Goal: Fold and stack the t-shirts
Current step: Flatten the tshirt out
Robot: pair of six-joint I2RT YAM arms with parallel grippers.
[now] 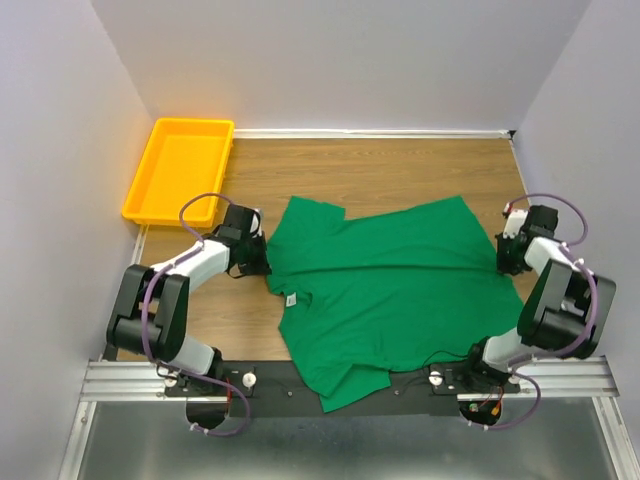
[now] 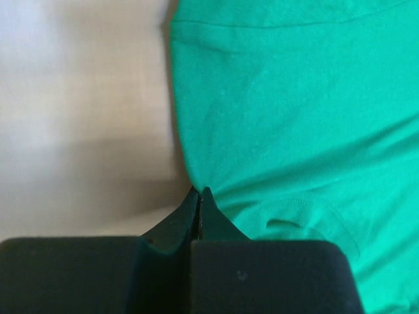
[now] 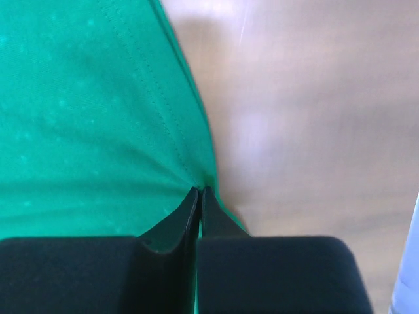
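Looking down from the top view: one green t-shirt [image 1: 400, 285] lies spread flat on the wooden table [image 1: 390, 165], near mid-table, collar toward 9 o'clock, hem toward 3 o'clock. One sleeve points to about 11 o'clock, the other to about 7 o'clock, by the arm bases. Small white neck label [image 1: 292, 298] shows at the collar.

Left gripper [image 1: 264, 262] sits at the shirt's 9 o'clock edge, on the shoulder just above the collar. Left wrist view: left gripper [image 2: 199, 195] has its jaws pressed together, with the t-shirt [image 2: 294, 111] edge drawn in to the tips and creases fanning out from them. Reads as a pinch on the fabric.

Right gripper [image 1: 504, 262] sits at the 3 o'clock edge, on the hem. Right wrist view: right gripper [image 3: 200, 193] closed to a thin slit, with the stitched hem of the t-shirt [image 3: 78, 111] running into it and fabric puckered there.

Yellow tray [image 1: 140, 210] at 10 o'clock, apart from the shirt.
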